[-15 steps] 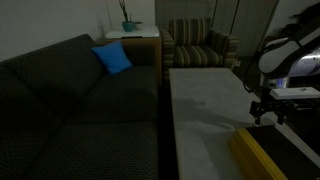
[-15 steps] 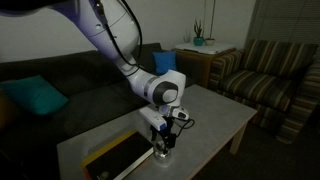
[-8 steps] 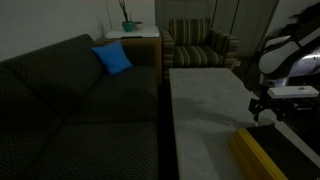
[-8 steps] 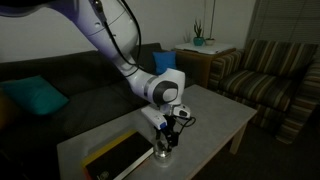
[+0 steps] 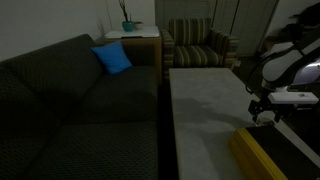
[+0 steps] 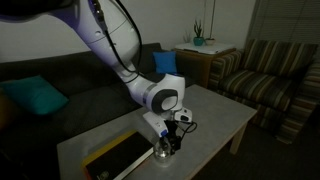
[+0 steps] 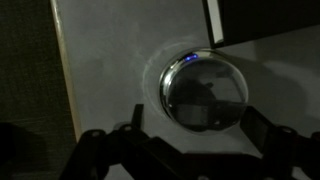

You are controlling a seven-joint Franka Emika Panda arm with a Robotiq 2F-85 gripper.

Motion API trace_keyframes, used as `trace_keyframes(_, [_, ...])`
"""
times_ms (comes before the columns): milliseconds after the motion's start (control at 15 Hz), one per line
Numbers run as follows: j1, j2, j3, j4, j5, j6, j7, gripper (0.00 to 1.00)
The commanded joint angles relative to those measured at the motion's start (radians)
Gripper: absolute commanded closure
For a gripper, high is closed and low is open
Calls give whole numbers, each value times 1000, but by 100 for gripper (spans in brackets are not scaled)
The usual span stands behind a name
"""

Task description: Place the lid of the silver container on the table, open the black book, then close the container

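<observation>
In the wrist view the silver container stands on the pale table, and its shiny round lid is on top. My gripper hangs right above it, open, one finger on each side of the tin and neither touching it. In an exterior view the gripper is low over the container, next to the black book, which lies shut with its yellow side showing. The book's corner shows beside the tin. The gripper hovers over the table by the book.
A dark sofa with a blue cushion runs along the table's long side. A striped armchair stands past the far end. A small side table with a plant stands in the corner. The far half of the table is bare.
The arm has come down a little over the tin. The jaws stay open and nothing on the table has moved.
</observation>
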Motion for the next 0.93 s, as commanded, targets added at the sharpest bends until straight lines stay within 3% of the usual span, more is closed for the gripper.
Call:
trace_keyframes(0, [-25, -15, 27, -43, 12, 59, -28, 34])
trace_keyframes(600, [-53, -71, 81, -56, 15, -106, -34, 98])
trace_keyframes(667, [-52, -73, 79, -56, 15, -111, -27, 100])
trace_keyframes(733, [-47, -72, 73, -58, 12, -106, -17, 62])
trace_keyframes(867, [-38, -73, 64, -61, 5, -100, -6, 64])
